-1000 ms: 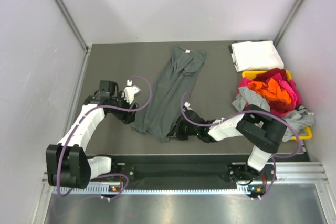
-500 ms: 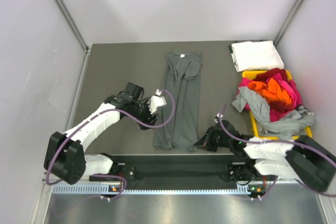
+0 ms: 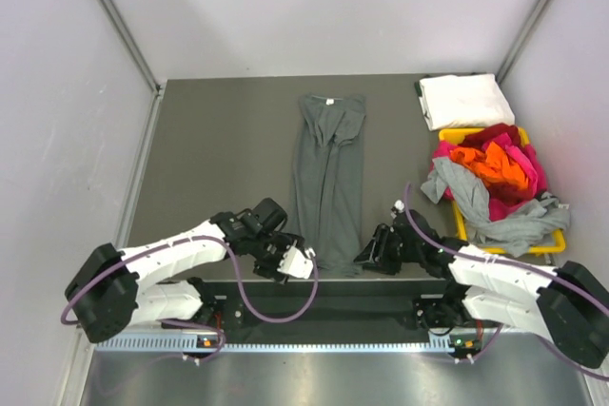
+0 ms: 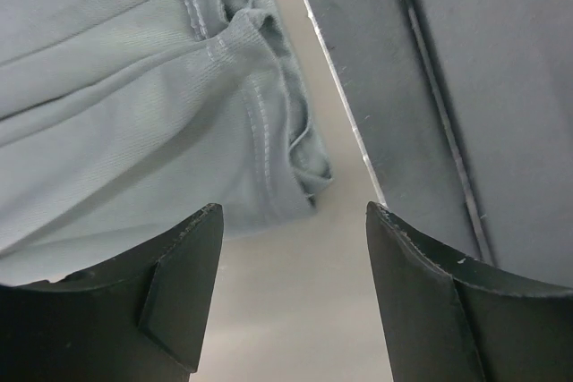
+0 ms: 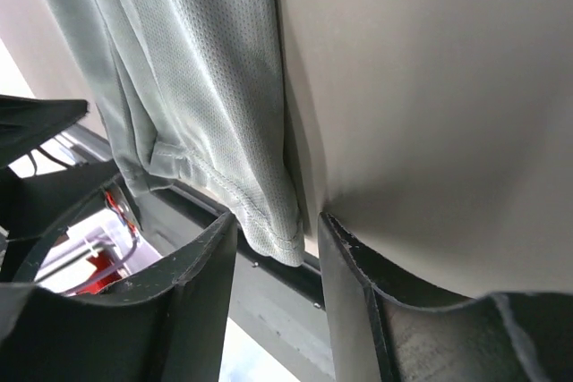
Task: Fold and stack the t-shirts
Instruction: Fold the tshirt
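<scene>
Dark grey t-shirt (image 3: 328, 178); white t-shirt (image 3: 463, 99); orange t-shirt (image 3: 490, 164); yellow bin (image 3: 455, 130).

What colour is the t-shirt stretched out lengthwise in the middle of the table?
The t-shirt is dark grey, clearest in the top external view.

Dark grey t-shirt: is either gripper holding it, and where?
Nothing is held. The right gripper stands open around the near hem corner of the dark grey t-shirt; the left gripper is open short of the other corner.
</scene>
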Action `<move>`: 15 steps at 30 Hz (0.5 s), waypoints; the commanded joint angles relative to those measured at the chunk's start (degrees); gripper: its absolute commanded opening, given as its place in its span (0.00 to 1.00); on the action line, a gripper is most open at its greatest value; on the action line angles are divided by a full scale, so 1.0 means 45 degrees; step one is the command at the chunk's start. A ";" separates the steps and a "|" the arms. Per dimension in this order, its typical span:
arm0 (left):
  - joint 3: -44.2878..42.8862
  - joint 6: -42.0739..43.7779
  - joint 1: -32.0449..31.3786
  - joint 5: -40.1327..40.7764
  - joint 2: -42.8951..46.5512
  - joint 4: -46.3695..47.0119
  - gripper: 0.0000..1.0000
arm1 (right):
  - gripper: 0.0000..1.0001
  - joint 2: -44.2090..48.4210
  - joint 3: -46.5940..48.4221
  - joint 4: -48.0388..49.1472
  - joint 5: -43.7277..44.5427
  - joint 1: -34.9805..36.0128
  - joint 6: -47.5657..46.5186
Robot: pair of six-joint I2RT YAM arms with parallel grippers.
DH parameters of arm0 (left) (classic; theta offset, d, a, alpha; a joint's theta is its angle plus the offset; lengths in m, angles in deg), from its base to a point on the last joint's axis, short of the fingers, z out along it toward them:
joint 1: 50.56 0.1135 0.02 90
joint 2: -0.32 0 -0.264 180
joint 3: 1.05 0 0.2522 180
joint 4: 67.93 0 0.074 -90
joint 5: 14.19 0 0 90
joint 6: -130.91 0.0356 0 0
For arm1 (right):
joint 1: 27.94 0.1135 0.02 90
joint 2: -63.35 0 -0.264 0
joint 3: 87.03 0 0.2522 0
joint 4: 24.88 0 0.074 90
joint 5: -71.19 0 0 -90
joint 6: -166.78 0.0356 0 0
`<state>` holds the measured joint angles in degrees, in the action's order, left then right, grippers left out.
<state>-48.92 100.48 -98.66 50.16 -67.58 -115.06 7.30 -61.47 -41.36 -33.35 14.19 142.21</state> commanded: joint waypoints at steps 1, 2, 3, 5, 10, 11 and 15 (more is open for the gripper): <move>0.0099 0.1527 -0.0073 0.0192 0.0480 -0.0086 0.70 | 0.43 -0.0997 0.0347 -0.1231 -0.0010 -0.0124 -0.0848; 0.0138 0.1508 -0.0112 0.0134 0.0441 0.0050 0.71 | 0.43 -0.1136 0.0406 -0.1154 -0.0068 -0.0124 -0.0906; 0.0177 0.1450 -0.0132 0.0095 0.0363 0.0225 0.71 | 0.43 -0.1312 0.0426 -0.1018 -0.0126 -0.0124 -0.0946; 0.0255 0.1235 -0.0230 0.0056 -0.0008 0.0733 0.71 | 0.42 -0.1761 0.0446 -0.0551 -0.0457 -0.0104 -0.0946; 0.0353 0.1254 -0.0347 -0.0062 -0.1023 0.0793 0.68 | 0.30 -0.2289 0.0719 -0.0294 -0.0517 0.0305 -0.0907; 0.0372 0.1235 -0.0366 -0.0062 -0.1102 0.0793 0.67 | 0.27 -0.2329 0.0739 -0.0178 -0.0634 0.0325 -0.0907; 0.0120 0.0826 -0.0425 0.0133 -0.1279 0.0832 0.33 | 0.07 -0.2330 0.0817 -0.0079 -0.0927 0.0325 -0.1004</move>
<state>-48.11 103.83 -100.23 50.80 -72.21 -112.28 -2.56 -58.17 -39.17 -37.83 15.06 139.30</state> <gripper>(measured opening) 0.380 0.099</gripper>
